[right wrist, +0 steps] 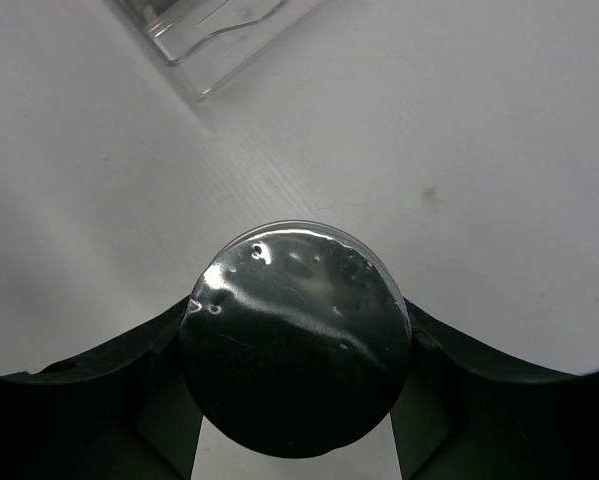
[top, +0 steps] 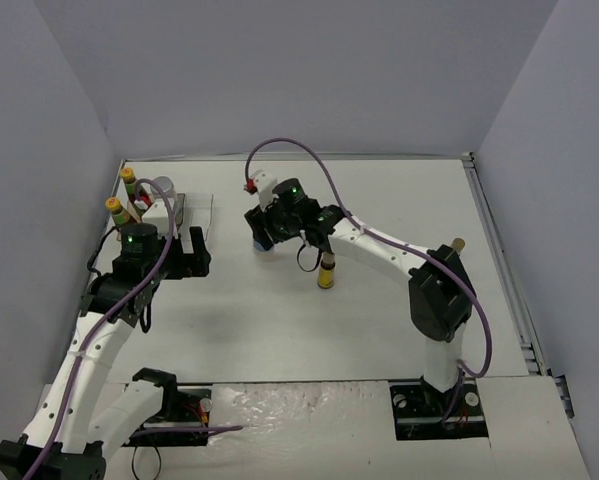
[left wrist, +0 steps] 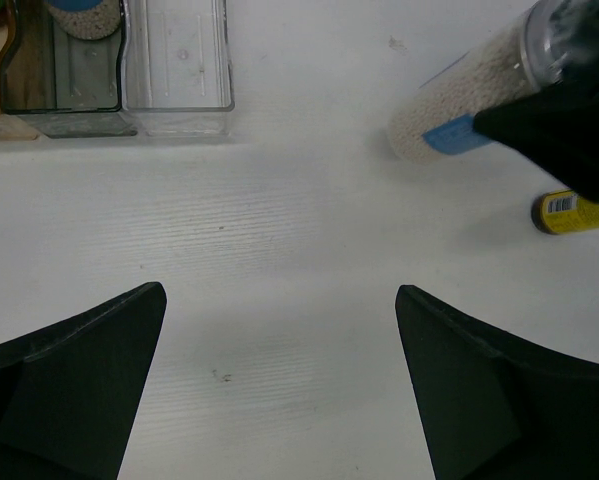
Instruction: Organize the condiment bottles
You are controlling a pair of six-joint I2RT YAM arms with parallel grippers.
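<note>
My right gripper [top: 262,238] is shut on a tall clear jar of white grains [left wrist: 457,105] with a blue band, near the table's middle. In the right wrist view its silver lid [right wrist: 294,335] sits between both fingers. Whether the jar touches the table is unclear. A tiny yellow-labelled bottle [top: 326,273] stands just right of it, and also shows in the left wrist view [left wrist: 569,211]. My left gripper [top: 195,251] is open and empty over bare table [left wrist: 279,380], in front of the clear rack [top: 184,212]. Two yellow-capped dark bottles [top: 127,176] [top: 113,205] stand at the rack's left end. A second blue-banded jar [left wrist: 79,12] sits in a rack compartment.
The rack's end compartment [left wrist: 177,70] nearest my left gripper holds nothing. The rack's corner shows in the right wrist view [right wrist: 204,35]. Purple cables loop over both arms. Grey walls close the table at left, back and right.
</note>
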